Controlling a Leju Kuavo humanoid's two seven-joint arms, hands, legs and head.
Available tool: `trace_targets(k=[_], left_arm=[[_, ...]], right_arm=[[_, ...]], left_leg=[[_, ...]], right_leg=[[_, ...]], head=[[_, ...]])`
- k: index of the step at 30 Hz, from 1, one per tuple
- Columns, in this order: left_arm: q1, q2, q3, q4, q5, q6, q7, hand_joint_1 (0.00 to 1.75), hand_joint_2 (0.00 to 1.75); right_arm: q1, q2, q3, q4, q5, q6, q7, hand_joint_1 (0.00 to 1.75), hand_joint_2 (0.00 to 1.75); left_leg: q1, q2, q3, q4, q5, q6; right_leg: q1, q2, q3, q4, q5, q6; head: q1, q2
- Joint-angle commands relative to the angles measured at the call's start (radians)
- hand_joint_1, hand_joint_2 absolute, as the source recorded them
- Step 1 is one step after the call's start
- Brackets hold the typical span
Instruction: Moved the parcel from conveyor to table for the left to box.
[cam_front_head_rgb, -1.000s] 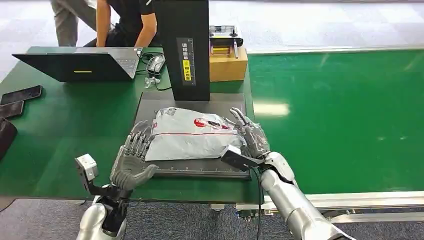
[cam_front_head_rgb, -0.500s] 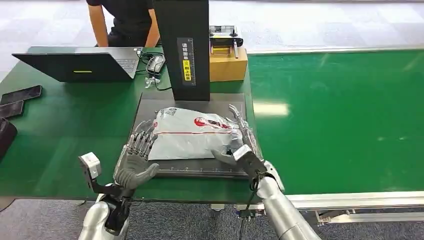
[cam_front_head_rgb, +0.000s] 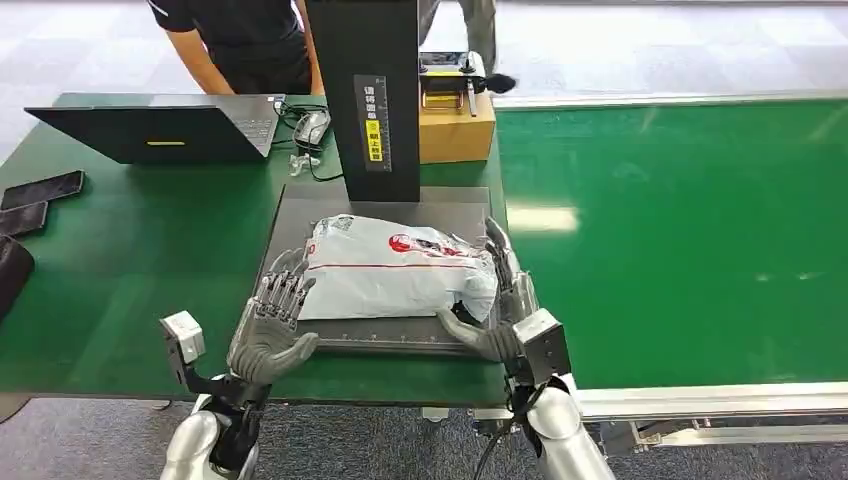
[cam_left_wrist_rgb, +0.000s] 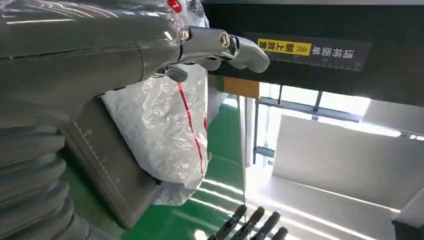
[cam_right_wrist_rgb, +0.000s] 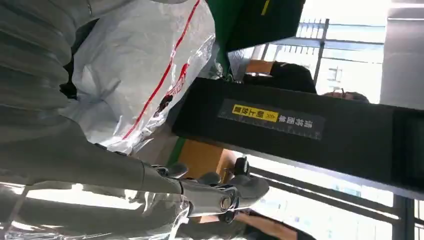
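Shifted since a second ago: right hand (cam_front_head_rgb: 500, 300) drawn back toward the near edge and turned, wrist camera now to the right of the palm, thumb hooked under the near right corner of the parcel (cam_front_head_rgb: 395, 268) and fingers (cam_front_head_rgb: 505, 262) stretched up along its right end. Left hand (cam_front_head_rgb: 272, 325) nearly where it was, fingers spread and touching the parcel's left end, thumb out along the front edge of the dark platform (cam_front_head_rgb: 385, 335). Cannot tell whether either hand truly grips the bag or only presses against it; neither closed around it. Parcel itself unmoved: grey-white plastic mailer with a red stripe and red logo, lying flat on the dark platform at the foot of the black column (cam_front_head_rgb: 365, 95), on the green table (cam_front_head_rgb: 130, 250). Green conveyor (cam_front_head_rgb: 690, 240) to the right. Behind the column, a cardboard box (cam_front_head_rgb: 457, 130); further left, an open laptop (cam_front_head_rgb: 160, 130). Person in a black shirt (cam_front_head_rgb: 235, 40) at the far side of the table, moved left of the earlier position.

From the left wrist, crinkled mailer (cam_left_wrist_rgb: 170, 135) beside the thumb (cam_left_wrist_rgb: 220, 47), resting on a ruled platform edge (cam_left_wrist_rgb: 110, 170).
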Motion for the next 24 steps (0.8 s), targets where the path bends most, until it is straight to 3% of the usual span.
trace_targets(k=[1,24], left_arm=[[-0.010,0.016,-0.012,0.024,-0.002,0.006,0.008,0.00,1.75],[0.007,0.006,0.005,0.008,-0.017,0.015,0.008,0.00,1.75]], right_arm=[[0.099,0.022,-0.092,-0.080,-0.001,-0.004,0.002,0.00,1.75],[0.155,0.031,-0.143,-0.043,0.093,-0.051,0.044,0.00,1.75]], left_leg=[[0.000,-0.003,0.001,-0.002,0.001,-0.003],[0.001,-0.001,0.001,-0.001,0.000,-0.002]], right_leg=[[0.000,-0.002,0.001,-0.001,0.000,0.002],[0.000,0.000,0.001,-0.001,0.000,0.001]], head=[[0.000,0.000],[0.000,0.000]])
